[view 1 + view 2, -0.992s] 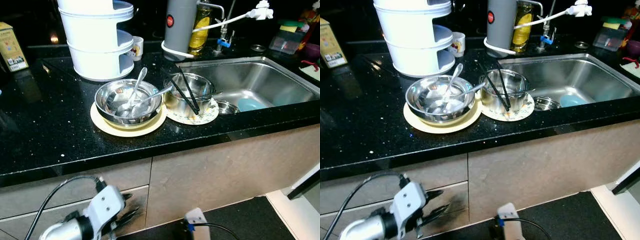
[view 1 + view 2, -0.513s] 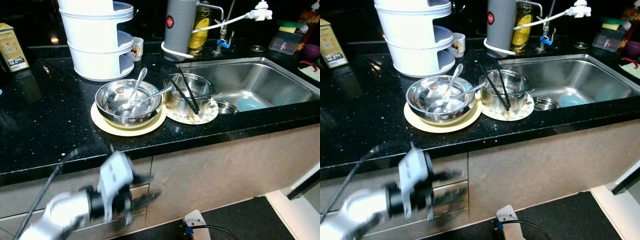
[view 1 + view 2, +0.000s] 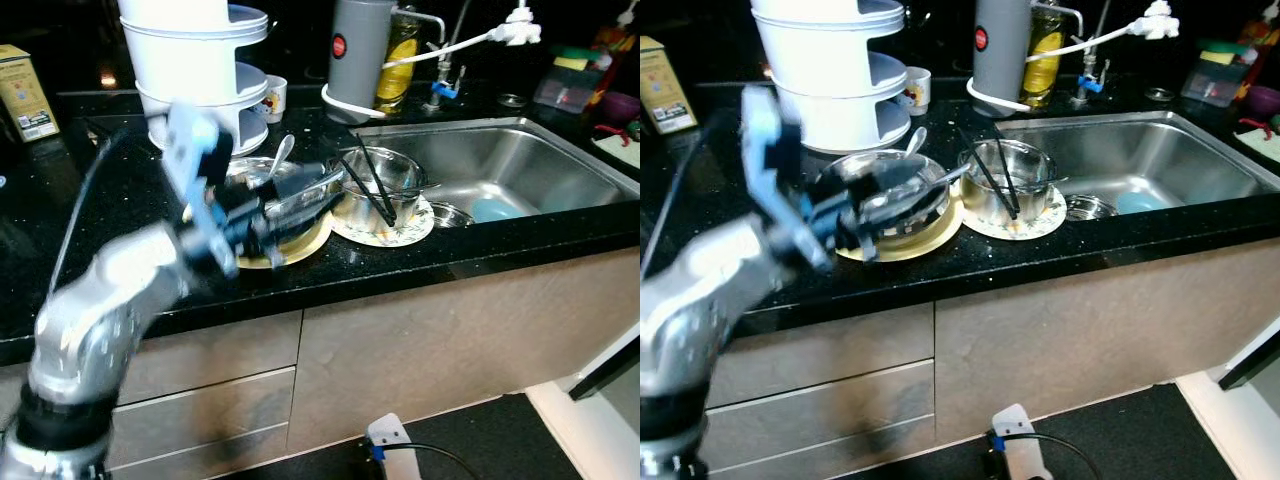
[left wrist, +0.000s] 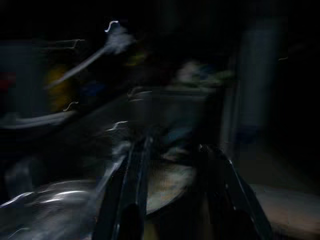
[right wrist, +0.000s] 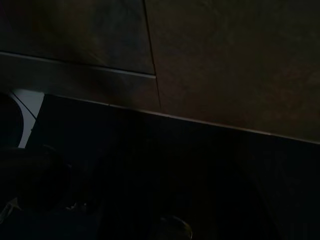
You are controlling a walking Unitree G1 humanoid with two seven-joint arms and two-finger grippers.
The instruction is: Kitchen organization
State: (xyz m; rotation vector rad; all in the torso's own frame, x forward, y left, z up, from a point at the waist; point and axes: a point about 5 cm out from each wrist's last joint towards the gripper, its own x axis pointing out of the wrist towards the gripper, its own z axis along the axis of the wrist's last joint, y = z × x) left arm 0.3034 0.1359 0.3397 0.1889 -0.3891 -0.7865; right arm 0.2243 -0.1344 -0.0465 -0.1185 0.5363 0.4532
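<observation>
The left arm had swung up from beside the drawers, where it hung a second earlier, and its gripper [image 3: 285, 205] was now over the near edge of the counter [image 3: 90, 250], blurred with speed, so the tidying looked to be just beginning and nothing had yet been shifted. The two black fingers [image 4: 132, 195] stood a little apart with nothing between them, pointing right across the near rim of the big steel bowl [image 3: 885, 190]; whether they touched it I couldn't tell through the blur. That bowl sat on a yellow plate [image 3: 290, 250] with spoons [image 3: 283, 152] in it. Just right of it a smaller steel bowl [image 3: 385, 185] with black chopsticks [image 3: 372, 185] rested on a patterned plate [image 3: 400, 228], beside the sink [image 3: 500, 160]. Farther back stood a white tiered container [image 3: 195, 70] and a grey flask [image 3: 358, 50]. The right arm hung idle by the cabinet, its wrist view too dark to judge the fingers.
</observation>
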